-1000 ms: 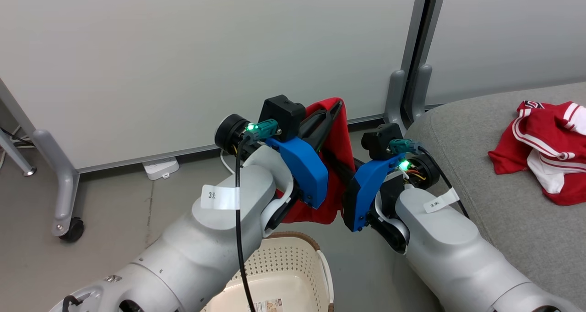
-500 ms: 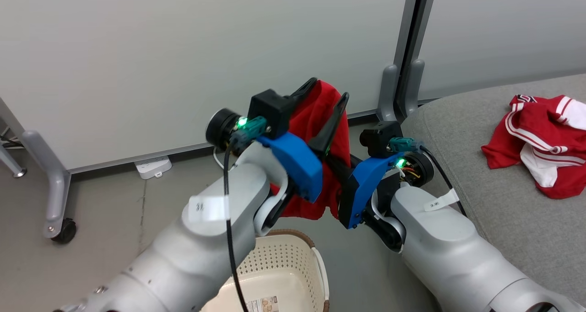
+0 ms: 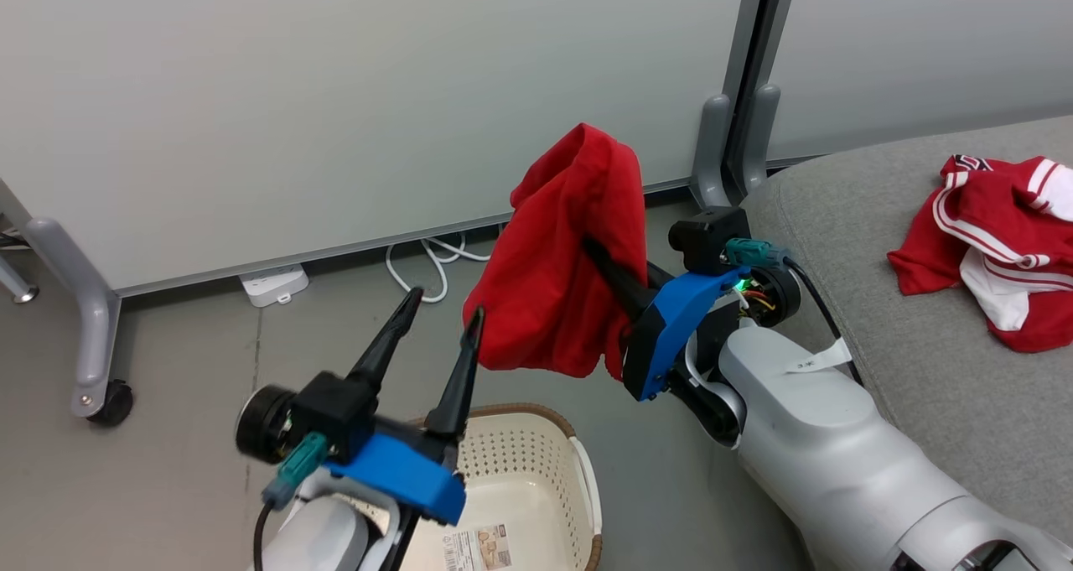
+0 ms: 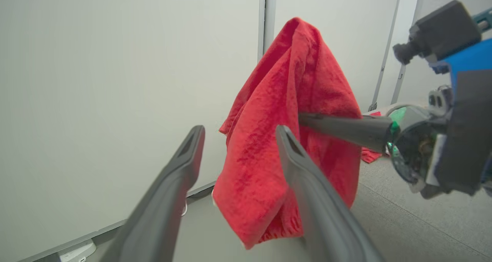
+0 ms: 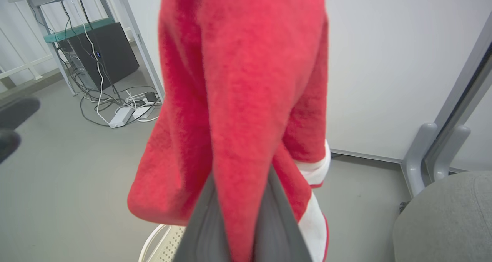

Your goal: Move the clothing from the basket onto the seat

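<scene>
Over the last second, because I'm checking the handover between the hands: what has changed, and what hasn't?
The left hand let go of the plain red soft garment, opened wide and drew back down toward the cream perforated plastic basket. The right hand stays shut on that garment, holding it up alone. The red-and-white striped jersey still lies on the light-grey fabric seat.

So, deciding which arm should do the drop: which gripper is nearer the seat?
Right. The right gripper, shut on the red garment, is just off the left edge of the seat; the left gripper, open, is farther left, by the basket.
</scene>
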`<state>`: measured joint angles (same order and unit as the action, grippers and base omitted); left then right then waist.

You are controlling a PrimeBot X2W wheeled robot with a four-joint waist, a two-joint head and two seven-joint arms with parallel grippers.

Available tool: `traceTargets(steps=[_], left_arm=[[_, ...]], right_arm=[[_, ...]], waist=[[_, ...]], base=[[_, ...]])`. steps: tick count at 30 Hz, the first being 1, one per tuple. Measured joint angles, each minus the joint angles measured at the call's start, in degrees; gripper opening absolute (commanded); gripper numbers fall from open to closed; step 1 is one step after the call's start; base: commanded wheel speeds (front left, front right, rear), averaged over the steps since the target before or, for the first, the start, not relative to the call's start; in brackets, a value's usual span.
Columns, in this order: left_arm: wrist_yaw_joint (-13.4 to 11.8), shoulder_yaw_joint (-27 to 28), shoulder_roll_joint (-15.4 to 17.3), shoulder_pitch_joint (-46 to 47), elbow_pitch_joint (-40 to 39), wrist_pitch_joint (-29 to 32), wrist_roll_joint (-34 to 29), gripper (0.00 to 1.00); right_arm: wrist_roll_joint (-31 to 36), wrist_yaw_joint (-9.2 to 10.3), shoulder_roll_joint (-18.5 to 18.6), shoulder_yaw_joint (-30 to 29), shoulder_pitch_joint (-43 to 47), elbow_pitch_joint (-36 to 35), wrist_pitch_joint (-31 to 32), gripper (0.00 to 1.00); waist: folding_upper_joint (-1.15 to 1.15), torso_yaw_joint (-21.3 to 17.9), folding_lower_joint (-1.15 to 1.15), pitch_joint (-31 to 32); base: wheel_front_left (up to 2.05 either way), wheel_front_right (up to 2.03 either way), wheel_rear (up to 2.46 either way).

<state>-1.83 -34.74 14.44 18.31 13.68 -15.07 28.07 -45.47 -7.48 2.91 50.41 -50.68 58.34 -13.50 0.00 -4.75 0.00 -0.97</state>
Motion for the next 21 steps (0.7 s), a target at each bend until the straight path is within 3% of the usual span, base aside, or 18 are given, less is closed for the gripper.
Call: traceTargets(steps=[9, 21], left_arm=[[3.4, 11.9, -1.2, -13.0, -4.6, 0.0, -7.2, 1.0], [7.3, 18.6, -6.0, -17.1, -4.3, 0.0, -12.5, 1.0]], right_arm=[[0.0, 0.0, 0.2, -0.5, -0.5, 0.6, -0.8, 0.0], [-0.2, -0.01, 0.6, -0.4, -0.2, 1.2, -1.1, 0.0]], waist=[[0.0, 0.8, 0.0, -0.4], [0.0, -1.4, 0.0, -0.7]], base=[[0.0, 0.0, 0.0], [0.0, 0.0, 0.0]])
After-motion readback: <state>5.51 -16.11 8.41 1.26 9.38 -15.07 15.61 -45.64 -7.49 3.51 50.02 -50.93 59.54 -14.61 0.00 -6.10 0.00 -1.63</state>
